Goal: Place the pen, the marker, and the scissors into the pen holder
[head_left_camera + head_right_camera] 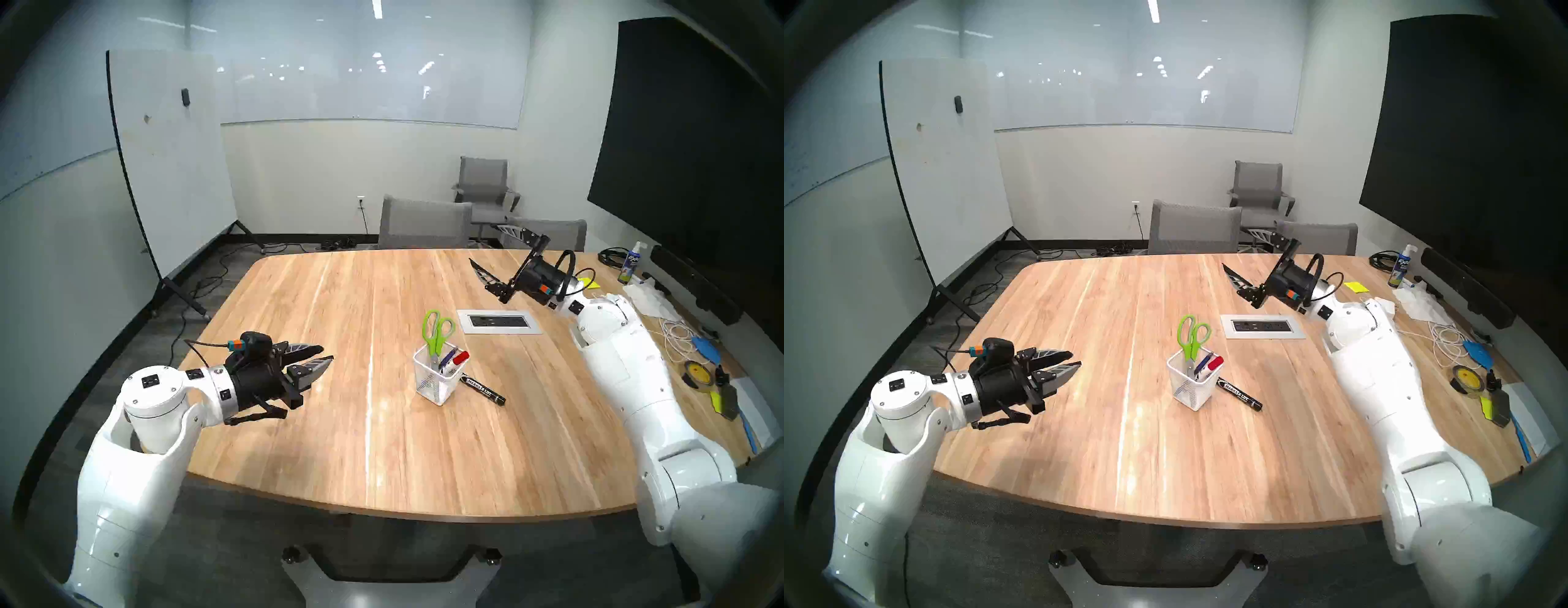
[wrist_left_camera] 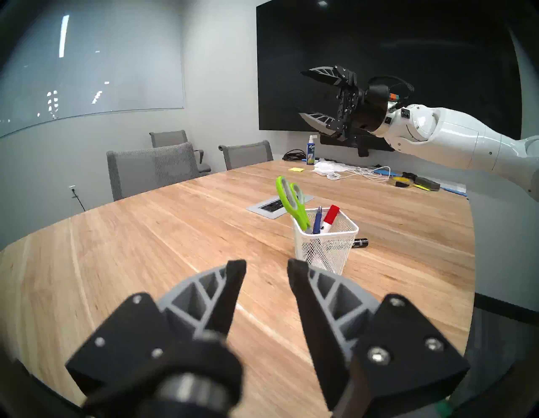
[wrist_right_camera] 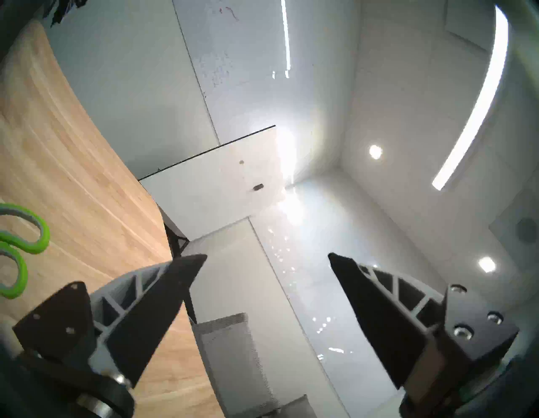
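The white mesh pen holder (image 1: 437, 384) (image 1: 1192, 389) (image 2: 326, 248) stands upright mid-table. In it stand the lime-green scissors (image 1: 437, 335) (image 1: 1192, 335) (image 2: 291, 201) (image 3: 29, 233) handles up, the blue-capped pen (image 1: 447, 360) (image 2: 317, 220) and the red-capped white marker (image 1: 460, 358) (image 2: 331, 217). A black marker (image 1: 483, 389) (image 1: 1240, 395) lies on the table against the holder's right side. My left gripper (image 1: 327, 354) (image 2: 267, 264) hovers left of the holder, fingertips a little apart and empty. My right gripper (image 1: 482, 243) (image 3: 267, 255) hangs wide open and empty above the far right of the table.
A grey outlet panel (image 1: 499, 321) is set into the table behind the holder. Along the right edge lie a spray bottle (image 1: 628, 265), white cables (image 1: 674, 335), a tape roll (image 1: 698, 373) and papers. Grey chairs (image 1: 424, 223) stand at the far edge, a whiteboard (image 1: 169, 161) at far left.
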You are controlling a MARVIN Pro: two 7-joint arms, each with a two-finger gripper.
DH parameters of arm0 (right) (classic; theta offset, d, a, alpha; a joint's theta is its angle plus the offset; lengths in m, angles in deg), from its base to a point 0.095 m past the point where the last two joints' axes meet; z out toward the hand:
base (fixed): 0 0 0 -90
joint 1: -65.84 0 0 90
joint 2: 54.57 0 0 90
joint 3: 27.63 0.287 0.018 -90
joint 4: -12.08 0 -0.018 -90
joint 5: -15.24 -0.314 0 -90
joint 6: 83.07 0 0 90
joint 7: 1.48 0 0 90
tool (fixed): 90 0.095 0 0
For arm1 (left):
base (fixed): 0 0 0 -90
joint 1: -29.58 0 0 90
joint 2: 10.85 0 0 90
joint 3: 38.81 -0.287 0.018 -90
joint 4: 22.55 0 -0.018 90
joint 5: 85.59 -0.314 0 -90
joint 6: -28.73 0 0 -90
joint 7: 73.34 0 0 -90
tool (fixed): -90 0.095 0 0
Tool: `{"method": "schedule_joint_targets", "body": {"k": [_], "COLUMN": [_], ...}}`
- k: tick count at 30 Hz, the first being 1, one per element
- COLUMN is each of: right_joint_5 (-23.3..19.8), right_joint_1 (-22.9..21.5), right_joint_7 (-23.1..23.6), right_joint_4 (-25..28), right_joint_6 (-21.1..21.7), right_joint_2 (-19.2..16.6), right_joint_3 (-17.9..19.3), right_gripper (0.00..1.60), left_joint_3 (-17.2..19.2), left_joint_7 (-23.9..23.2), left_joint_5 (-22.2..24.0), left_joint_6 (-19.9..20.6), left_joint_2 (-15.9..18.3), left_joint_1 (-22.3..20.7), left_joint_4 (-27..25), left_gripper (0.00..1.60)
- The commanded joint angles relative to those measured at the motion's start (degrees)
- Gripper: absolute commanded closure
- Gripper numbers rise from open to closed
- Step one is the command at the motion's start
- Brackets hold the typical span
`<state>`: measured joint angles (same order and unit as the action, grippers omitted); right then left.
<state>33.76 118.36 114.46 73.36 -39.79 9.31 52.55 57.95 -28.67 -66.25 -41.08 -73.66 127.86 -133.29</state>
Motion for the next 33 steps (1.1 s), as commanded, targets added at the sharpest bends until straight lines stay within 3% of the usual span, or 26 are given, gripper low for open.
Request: {"method": "schedule_joint_targets", "body": {"k": [1, 17, 22, 29, 33], "right_joint_5": [-6.0, -7.66, -9.56, -8.11, -3.82], "right_joint_1": [-2.78, -5.25, -4.89, -4.84, -4.64], "right_joint_7": [6.07, 13.12, 12.5, 8.51, 4.2], "right_joint_4": [0.1, -2.08, -2.36, -3.27, -2.72], "right_joint_6": [2.85, 4.4, 6.6, 11.11, 11.79], "right_joint_2": [-1.34, -1.68, -0.7, 0.84, 1.1], "right_joint_3": [-0.25, 0.25, 2.1, 4.34, 4.31], "right_gripper": [0.0, 0.0, 0.0, 0.0, 0.0], "left_joint_3": [0.25, 0.29, 0.3, 0.31, 0.32], "left_joint_7": [0.19, 0.16, 0.13, 0.11, 0.11], "left_joint_5": [-0.08, -0.17, -0.19, -0.22, -0.23], "left_joint_6": [-0.02, 0.01, 0.01, 0.01, 0.02], "left_joint_2": [0.04, -0.04, -0.06, -0.09, -0.1], "left_joint_1": [-0.15, -0.15, -0.16, -0.16, -0.16], "left_joint_4": [-1.03, -1.06, -1.04, -1.04, -1.05], "left_gripper": [0.67, 0.67, 0.67, 0.67, 0.67]}}
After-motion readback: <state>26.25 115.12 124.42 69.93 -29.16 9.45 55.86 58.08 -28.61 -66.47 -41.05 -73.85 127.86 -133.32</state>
